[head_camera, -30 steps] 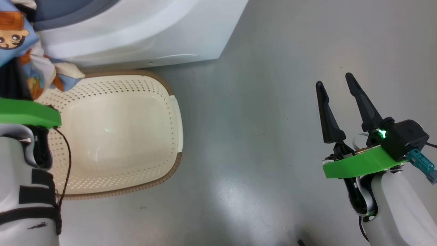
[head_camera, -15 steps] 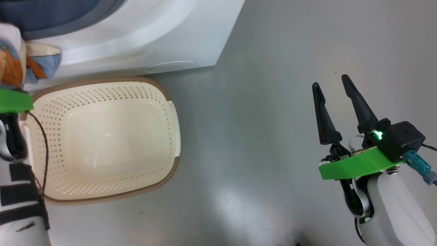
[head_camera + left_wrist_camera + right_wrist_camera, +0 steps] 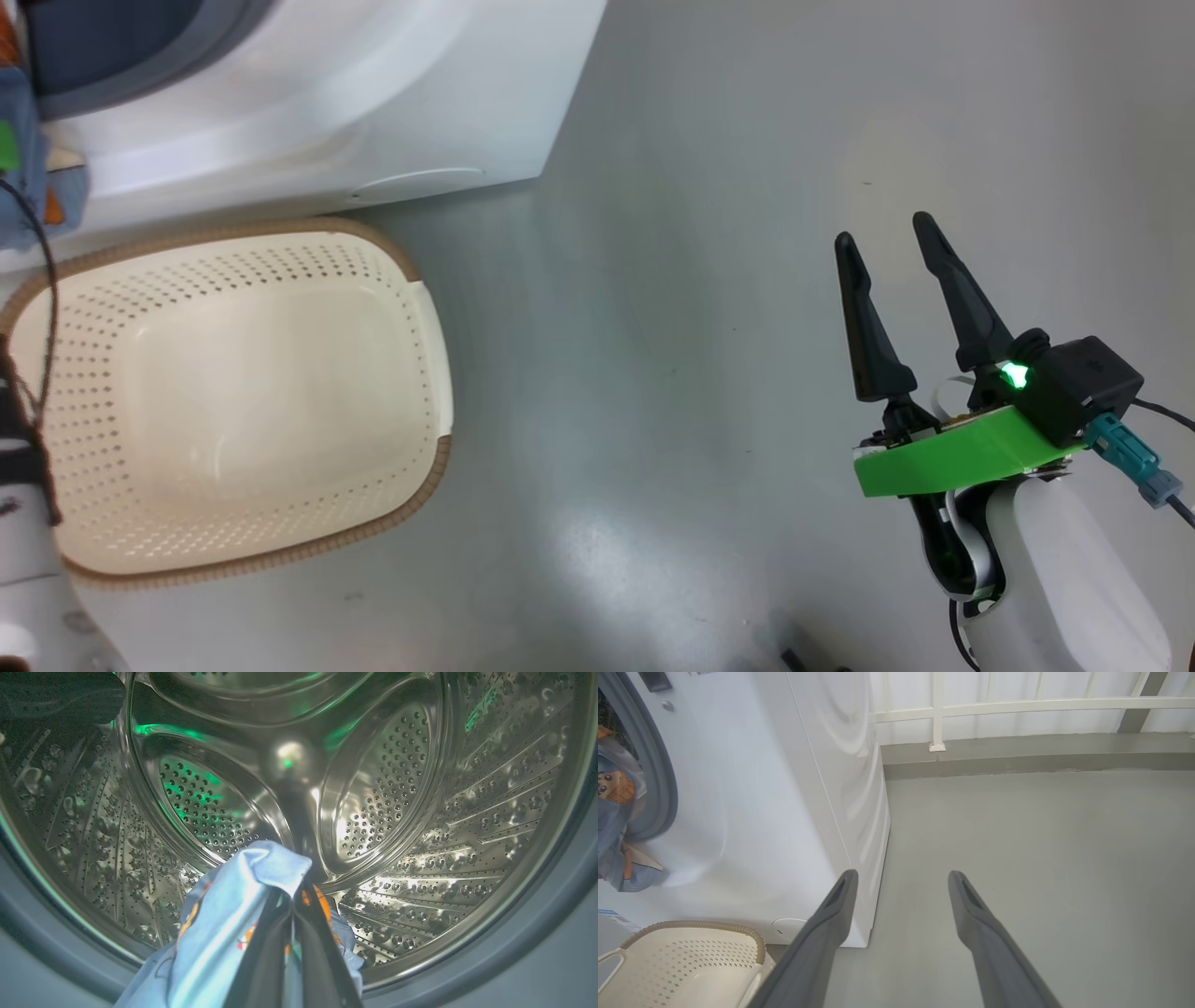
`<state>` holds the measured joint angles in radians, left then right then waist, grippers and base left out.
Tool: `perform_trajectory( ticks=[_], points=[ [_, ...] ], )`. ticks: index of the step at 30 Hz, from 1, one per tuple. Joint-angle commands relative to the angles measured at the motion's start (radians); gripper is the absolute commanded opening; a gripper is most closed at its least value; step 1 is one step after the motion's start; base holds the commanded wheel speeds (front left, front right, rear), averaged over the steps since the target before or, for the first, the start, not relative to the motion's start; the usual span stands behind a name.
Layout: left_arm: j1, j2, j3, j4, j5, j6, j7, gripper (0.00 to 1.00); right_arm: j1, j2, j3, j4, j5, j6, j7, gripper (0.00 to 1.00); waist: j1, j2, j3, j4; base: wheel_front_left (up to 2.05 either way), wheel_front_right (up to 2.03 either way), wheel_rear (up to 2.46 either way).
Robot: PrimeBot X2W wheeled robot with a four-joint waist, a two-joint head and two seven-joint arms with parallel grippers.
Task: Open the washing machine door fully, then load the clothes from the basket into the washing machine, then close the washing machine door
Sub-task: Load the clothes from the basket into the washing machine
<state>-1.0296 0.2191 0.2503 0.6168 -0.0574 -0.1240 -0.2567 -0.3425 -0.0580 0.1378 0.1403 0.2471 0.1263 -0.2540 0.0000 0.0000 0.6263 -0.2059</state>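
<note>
My left gripper (image 3: 294, 891) is shut on the clothes (image 3: 224, 924), light blue fabric with orange prints, at the mouth of the steel drum (image 3: 420, 812) of the washing machine (image 3: 373, 93). The fabric's tail hangs over the grey ring, as the clothes (image 3: 616, 812) show in the right wrist view and the clothes (image 3: 19, 177) show at the head view's left edge. On the floor before the machine stands the cream basket (image 3: 411, 495), its bare bottom showing. My right gripper (image 3: 884, 231) hangs open over the floor to the right. The washing machine door is out of view.
Grey floor (image 3: 700, 373) stretches right of the machine and basket. A white railing (image 3: 1017, 704) on a low grey kerb runs along the far side. The machine's white side (image 3: 859, 788) stands just left of my right gripper (image 3: 902, 873).
The left gripper has carried the clothes up from over the basket to the drum mouth, past the head view's left edge. The head camera has shifted. The right gripper stays open.
</note>
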Motion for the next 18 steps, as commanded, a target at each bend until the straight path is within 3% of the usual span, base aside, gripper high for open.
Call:
perform_trajectory(
  ticks=[1, 18],
  points=[
    [-0.015, 0.059, 0.004, 0.000, 0.010, -0.003, -0.005, 0.00, 0.019, 0.004, 0.023, -0.019, 0.007, 0.004, -0.008, 1.00, 0.0000, 0.0000, 0.001, -0.012, 0.00, 0.00, 0.00],
    [-0.177, 0.120, -0.062, 0.240, 0.003, -0.006, -0.005, 0.00, 0.019, 0.008, 0.047, -0.025, 0.031, 0.004, -0.008, 1.00, 0.0000, 0.0000, 0.014, -0.035, 0.00, 0.00, 0.00]
  ],
)
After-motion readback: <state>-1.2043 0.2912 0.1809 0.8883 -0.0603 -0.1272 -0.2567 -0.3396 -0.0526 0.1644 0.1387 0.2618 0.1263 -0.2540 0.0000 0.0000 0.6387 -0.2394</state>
